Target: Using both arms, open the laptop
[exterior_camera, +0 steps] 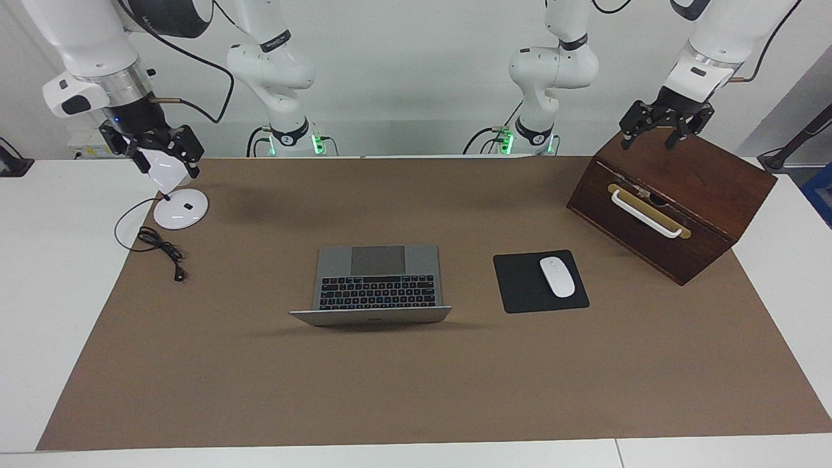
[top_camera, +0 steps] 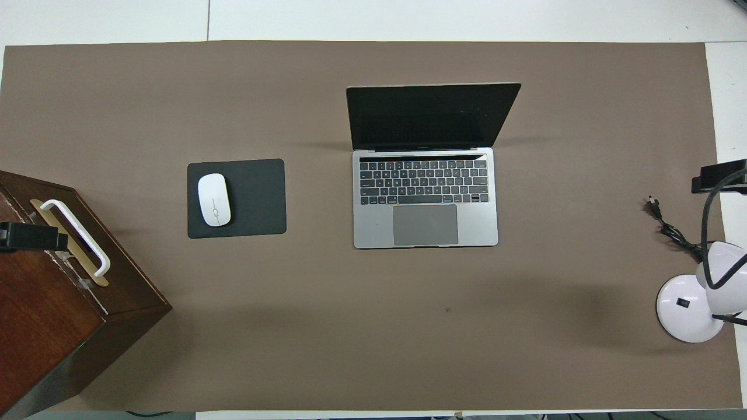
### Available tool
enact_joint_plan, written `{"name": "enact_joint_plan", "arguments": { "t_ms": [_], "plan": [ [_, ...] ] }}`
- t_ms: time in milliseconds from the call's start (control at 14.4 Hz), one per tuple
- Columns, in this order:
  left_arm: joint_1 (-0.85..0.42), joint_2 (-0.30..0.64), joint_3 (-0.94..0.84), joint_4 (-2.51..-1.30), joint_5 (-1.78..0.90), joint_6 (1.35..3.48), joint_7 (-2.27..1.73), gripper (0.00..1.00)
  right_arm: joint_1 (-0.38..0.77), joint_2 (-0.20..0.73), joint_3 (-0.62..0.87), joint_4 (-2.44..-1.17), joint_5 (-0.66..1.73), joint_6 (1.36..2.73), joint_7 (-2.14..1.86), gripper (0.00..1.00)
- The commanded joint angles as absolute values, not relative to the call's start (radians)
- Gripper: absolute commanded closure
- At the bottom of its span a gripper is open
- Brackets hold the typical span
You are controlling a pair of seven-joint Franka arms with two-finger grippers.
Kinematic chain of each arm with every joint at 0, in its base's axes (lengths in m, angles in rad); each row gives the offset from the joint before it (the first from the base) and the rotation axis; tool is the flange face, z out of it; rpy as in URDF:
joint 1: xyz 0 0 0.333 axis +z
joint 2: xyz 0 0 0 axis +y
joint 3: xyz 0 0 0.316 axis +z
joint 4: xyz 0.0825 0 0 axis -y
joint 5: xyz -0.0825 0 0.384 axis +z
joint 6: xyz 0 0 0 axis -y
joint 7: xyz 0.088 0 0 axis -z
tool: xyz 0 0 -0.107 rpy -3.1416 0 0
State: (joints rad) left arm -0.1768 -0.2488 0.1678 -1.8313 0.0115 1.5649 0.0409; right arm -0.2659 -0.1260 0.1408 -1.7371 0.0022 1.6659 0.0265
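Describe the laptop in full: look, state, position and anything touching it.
The laptop is slim and silver-grey, metal by its look, with black keys and a large grey trackpad. It stands open on the brown mat, its dark screen raised on the edge farther from the robots, the trackpad edge nearer them. It sits mid-table, beside the black mouse pad. Nothing but the mat touches it.
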Motion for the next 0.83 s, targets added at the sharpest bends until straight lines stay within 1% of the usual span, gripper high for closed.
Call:
{"name": "enact_joint_plan", "arguments": {
  "t_ms": [0, 208, 347, 762],
  "plan": [
    [-0.172, -0.238, 0.164, -1.802, 0.023, 1.536, 0.031, 0.00, -0.281, -0.153, 0.146, -1.773, -0.002, 1.692, 0.003, 0.00],
    [-0.172, -0.236, 0.164, -1.802, 0.023, 1.537, 0.031, 0.00, -0.282, -0.146, 0.146, -1.761, 0.002, 1.703, 0.003, 0.00],
    [-0.172, -0.236, 0.164, -1.802, 0.023, 1.537, 0.032, 0.00, -0.275, -0.144, 0.147, -1.759, 0.011, 1.735, -0.003, 0.00],
    [-0.172, -0.236, 0.163, -1.802, 0.023, 1.539, 0.032, 0.00, -0.270, -0.129, 0.150, -1.720, 0.043, 1.736, -0.028, 0.00]
  ]
}}
